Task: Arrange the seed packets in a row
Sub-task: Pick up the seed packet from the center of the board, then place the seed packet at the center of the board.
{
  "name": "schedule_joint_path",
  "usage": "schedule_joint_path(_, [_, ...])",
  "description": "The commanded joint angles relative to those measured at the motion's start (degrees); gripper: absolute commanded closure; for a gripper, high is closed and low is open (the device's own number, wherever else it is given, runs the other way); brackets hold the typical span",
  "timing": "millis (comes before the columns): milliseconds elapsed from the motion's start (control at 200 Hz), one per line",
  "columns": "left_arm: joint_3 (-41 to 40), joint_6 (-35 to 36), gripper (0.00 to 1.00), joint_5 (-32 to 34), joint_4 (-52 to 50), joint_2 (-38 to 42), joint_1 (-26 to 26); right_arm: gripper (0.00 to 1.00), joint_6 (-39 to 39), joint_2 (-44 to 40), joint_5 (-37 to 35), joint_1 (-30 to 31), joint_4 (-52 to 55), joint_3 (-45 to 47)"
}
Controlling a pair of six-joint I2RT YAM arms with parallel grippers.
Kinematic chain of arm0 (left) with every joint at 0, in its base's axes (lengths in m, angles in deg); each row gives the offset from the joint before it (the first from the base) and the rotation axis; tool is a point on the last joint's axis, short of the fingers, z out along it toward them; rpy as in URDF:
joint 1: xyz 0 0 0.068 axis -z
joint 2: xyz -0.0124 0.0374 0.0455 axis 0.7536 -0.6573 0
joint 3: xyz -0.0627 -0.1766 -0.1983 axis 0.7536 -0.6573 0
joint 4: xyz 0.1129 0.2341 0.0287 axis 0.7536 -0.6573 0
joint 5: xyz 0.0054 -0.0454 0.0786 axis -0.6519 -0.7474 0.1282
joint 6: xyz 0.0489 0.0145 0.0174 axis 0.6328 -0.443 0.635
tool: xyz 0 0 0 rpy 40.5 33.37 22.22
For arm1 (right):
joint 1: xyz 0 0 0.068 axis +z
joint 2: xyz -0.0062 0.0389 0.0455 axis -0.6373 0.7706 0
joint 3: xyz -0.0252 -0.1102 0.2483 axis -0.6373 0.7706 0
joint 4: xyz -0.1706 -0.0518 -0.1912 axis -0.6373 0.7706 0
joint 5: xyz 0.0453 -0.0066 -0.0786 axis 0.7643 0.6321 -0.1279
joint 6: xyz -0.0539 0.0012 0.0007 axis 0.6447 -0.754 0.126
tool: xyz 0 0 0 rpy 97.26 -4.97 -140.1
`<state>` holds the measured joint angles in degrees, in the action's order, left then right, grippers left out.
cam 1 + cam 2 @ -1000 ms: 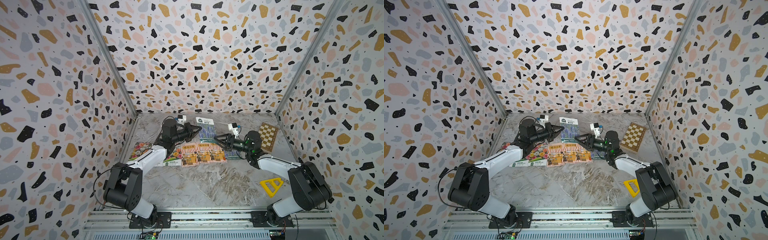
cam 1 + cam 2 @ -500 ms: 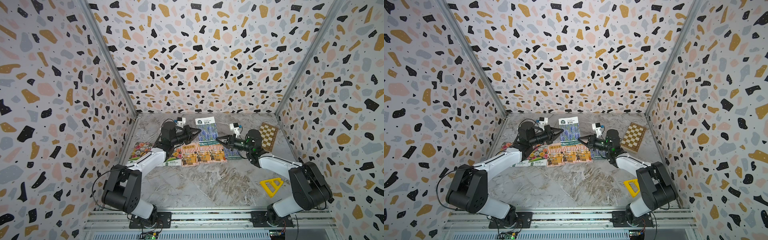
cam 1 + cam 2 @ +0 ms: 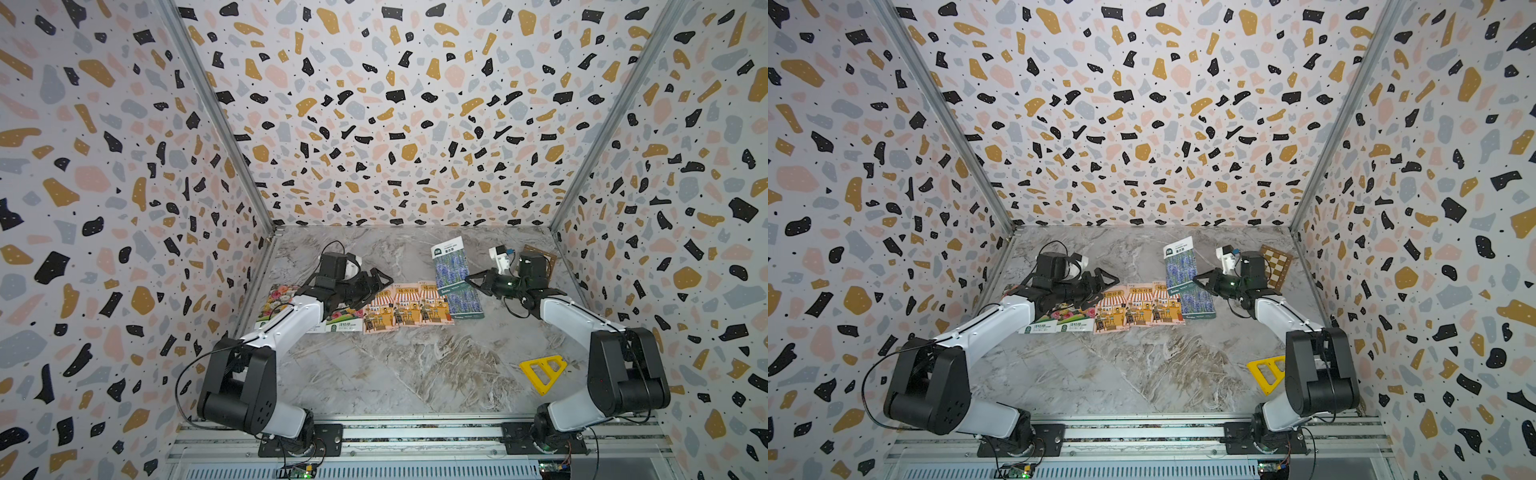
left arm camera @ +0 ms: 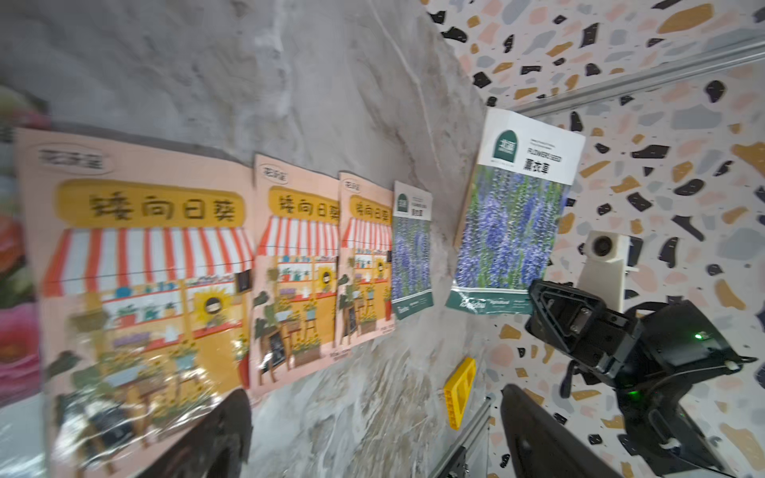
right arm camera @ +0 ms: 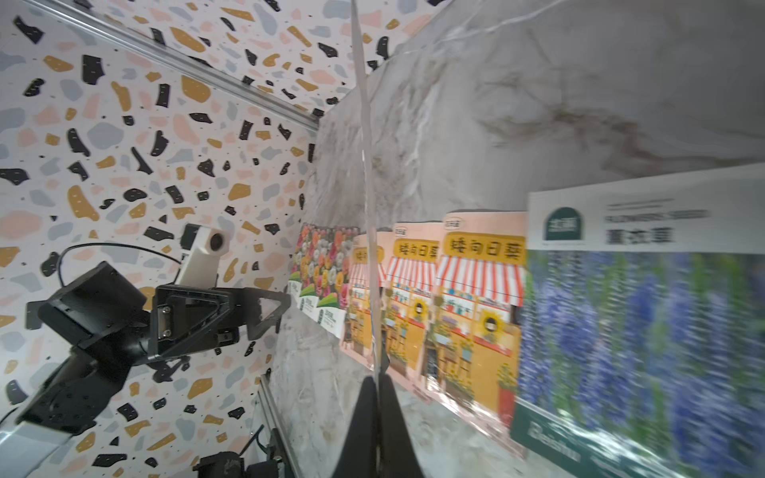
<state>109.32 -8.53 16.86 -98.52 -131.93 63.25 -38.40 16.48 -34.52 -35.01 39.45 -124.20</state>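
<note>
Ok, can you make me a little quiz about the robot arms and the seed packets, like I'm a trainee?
1. True or false: the right gripper is shut on a lavender packet, holding it up off the table.
2. How many shop-awning packets lie side by side in the row? A) two B) three C) five
3. Fill in the gap: the left gripper has its jaws ____ and holds nothing.

Key: 1 true; 2 B; 3 open.
</note>
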Motion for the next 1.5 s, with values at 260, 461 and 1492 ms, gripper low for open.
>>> schedule_joint_path(260, [5.11,16.82,0.04,3.72,-18.40,4.58,-3.32,1.00,19.77,2.60,-0.22,-13.25,18.29,-3.05])
schedule_joint_path(461, [5.22,18.47,0.04,0.12,-21.14,5.24,-3.35,1.00,23.48,7.48,0.65,-17.30,22.67,-5.61])
schedule_joint_path(1492, [3.81,18.28,0.03,0.10,-20.24,5.84,-3.71,0.36,25.10,11.20,-11.84,-21.88,29.67,-9.84])
